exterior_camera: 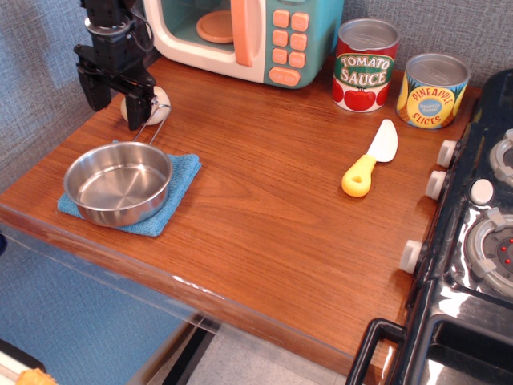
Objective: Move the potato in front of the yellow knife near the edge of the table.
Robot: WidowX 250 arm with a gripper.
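The pale cream potato (160,104) lies at the back left of the wooden table (264,216), just behind the pan's handle. My gripper (115,111) hangs over it with its black fingers spread open. The right finger (139,106) stands in front of the potato and hides its middle, and the left finger is clear of it to the left. I cannot tell whether a finger touches the potato. The yellow knife (370,159) lies far to the right near the stove, white blade pointing back and yellow handle toward the front.
A steel pan (119,183) sits on a blue cloth (184,170) at the front left. A toy microwave (240,32) stands at the back, with a tomato sauce can (365,64) and a pineapple can (433,90) to its right. The black stove (481,241) borders the right side.
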